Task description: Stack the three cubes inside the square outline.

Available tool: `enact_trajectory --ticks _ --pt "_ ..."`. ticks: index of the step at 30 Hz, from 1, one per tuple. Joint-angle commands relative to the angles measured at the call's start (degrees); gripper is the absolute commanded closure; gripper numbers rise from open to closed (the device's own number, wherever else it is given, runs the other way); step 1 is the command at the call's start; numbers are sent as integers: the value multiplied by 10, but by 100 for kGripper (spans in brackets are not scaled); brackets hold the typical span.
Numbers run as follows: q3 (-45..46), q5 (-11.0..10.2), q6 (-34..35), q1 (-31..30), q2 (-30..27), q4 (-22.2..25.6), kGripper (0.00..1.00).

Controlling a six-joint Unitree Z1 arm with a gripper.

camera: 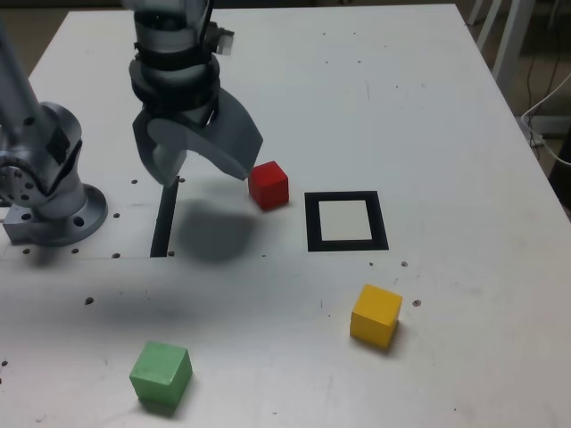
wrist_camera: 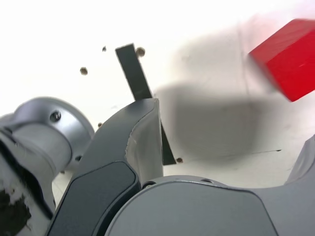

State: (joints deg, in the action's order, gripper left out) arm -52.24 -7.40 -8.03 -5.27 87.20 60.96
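My gripper [camera: 203, 169] hangs open above the white table, its two grey jaws spread wide with nothing between them. The red cube [camera: 268, 185] sits just to the exterior view's right of the nearer jaw, not touching it; it also fills a corner of the wrist view as the red cube [wrist_camera: 290, 58]. Right of it lies the square outline [camera: 346, 221], black-bordered with a pale, bare centre. The yellow cube [camera: 376, 315] stands nearer the camera, below the outline. The green cube [camera: 161, 374] rests at the front, toward the exterior view's left.
A narrow black strip [camera: 164, 217] lies on the table under the gripper, also seen as the black strip [wrist_camera: 135, 78] in the wrist view. The arm's round grey base [camera: 53, 209] stands at the exterior view's left. Chair legs and cables show beyond the table's right edge.
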Motion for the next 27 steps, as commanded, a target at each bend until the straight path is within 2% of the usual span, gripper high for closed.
enact_trajectory --ticks 1,12,22,27 --pt "-5 -8 -22 11 2 -9 0" --pt "-23 -36 -182 71 -1 -37 0" --pt "-29 -37 -311 84 4 -50 0" --pt "-33 -30 -346 87 18 -61 0"
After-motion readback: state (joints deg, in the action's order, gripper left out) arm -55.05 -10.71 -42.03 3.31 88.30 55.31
